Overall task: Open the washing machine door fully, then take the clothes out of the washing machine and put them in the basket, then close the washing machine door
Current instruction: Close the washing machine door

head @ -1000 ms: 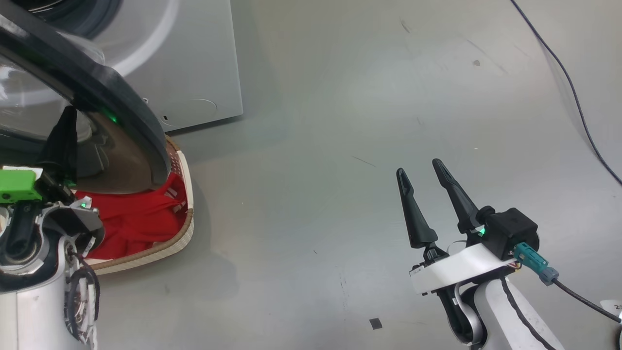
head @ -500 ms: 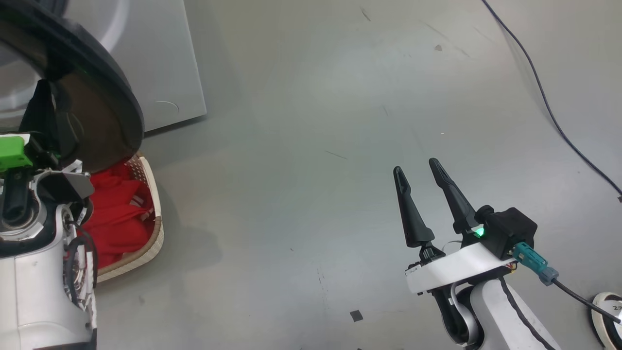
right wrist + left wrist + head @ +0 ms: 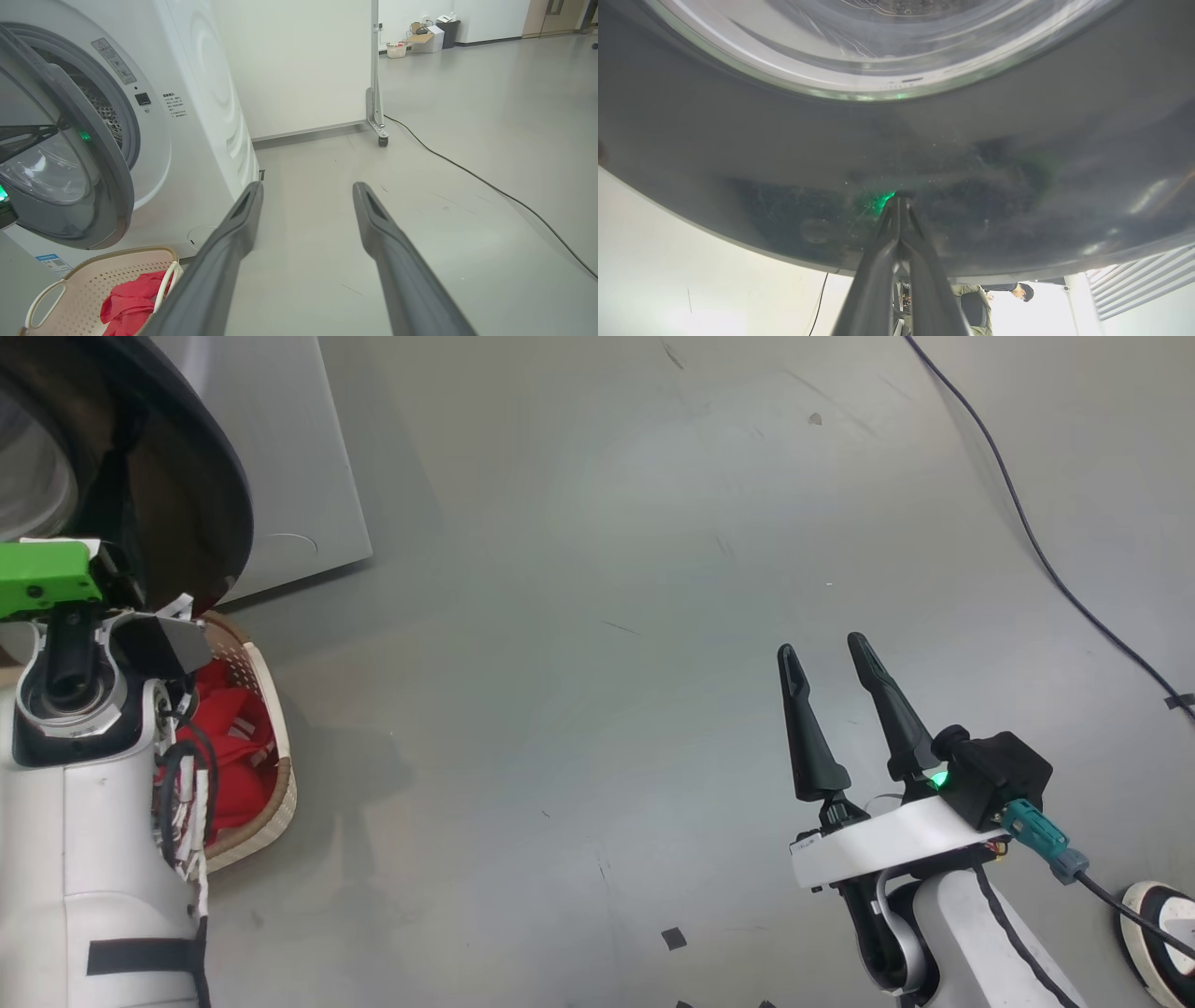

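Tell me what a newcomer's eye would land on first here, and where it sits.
The red clothes jump out first, heaped in the cream basket on the floor below the washing machine door. Next comes that big black-rimmed door, standing ajar, with the shut left tool tip-to-rim against its gloss. The right tool hangs open over bare grey floor, off to the right.

A black cable (image 3: 1027,537) is seen trailing across the grey floor (image 3: 579,616), where a small black square (image 3: 672,938) lies. A metal post on a caster (image 3: 376,102) is set by the white wall (image 3: 299,60), with cardboard boxes (image 3: 427,42) and a dark bin (image 3: 447,32) far behind. A person (image 3: 985,303) is glimpsed in the left wrist view.
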